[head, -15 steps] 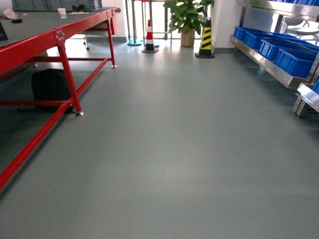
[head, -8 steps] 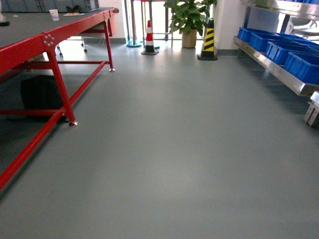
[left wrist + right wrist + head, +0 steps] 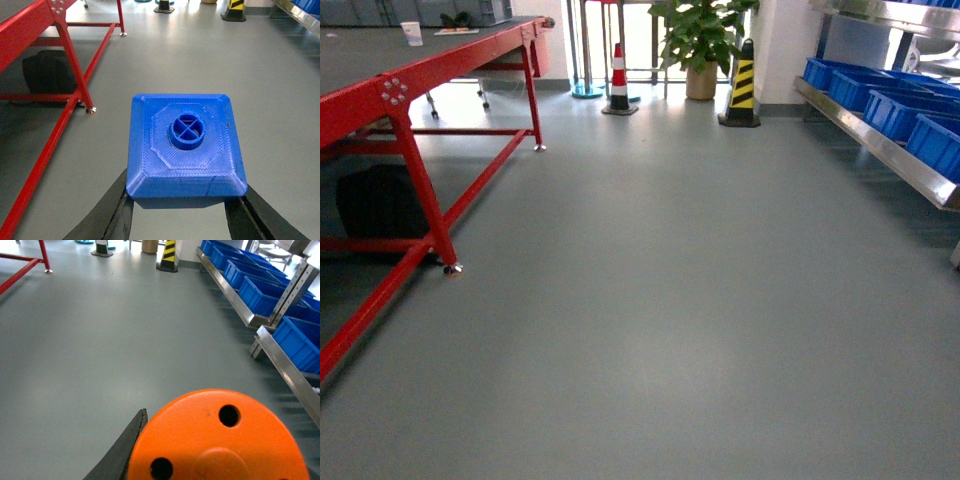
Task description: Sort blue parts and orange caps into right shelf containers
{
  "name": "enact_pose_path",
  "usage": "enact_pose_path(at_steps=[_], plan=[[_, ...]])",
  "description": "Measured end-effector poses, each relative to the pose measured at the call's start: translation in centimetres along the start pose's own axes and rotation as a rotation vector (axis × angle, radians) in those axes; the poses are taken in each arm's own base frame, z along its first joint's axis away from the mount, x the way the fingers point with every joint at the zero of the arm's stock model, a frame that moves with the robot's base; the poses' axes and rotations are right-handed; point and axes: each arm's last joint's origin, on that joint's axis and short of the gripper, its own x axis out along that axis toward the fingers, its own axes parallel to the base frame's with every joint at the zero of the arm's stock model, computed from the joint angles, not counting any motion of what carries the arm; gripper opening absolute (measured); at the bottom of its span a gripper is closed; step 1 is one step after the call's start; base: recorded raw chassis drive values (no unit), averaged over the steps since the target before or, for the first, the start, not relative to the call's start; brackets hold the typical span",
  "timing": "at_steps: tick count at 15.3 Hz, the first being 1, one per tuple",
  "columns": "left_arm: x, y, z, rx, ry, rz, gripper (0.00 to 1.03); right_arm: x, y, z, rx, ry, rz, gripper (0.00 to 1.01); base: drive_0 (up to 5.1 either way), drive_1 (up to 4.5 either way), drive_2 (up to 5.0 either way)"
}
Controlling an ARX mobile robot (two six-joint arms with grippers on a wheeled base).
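Note:
In the left wrist view my left gripper is shut on a blue part, a square block with a round stud on top, held above the grey floor. In the right wrist view my right gripper is shut on an orange cap. The cap's flat top with small holes fills the lower frame, and only one black finger shows beside it. The right shelf, a steel rack, carries blue containers at the right edge of the head view. Neither gripper appears in the head view.
A red-framed table runs along the left with a black bag under it. At the far end stand a red-white cone, a yellow-black cone and a potted plant. Grey floor lies between table and shelf.
The head view has advanced along the floor. The table leg has slid left and nearer, and the shelf with its crates has slid toward the right edge.

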Motion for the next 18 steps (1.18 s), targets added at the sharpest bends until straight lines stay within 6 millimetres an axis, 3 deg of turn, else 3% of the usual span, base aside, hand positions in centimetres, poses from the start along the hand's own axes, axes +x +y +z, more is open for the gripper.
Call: enact_pose_path(at_steps=[18], plan=[[0.0,0.0,0.0,0.0,0.0,0.0,0.44,0.02,0.01,-0.05,-0.001,0.005,0.002,0.43,0.0,4.3,-4.2]])
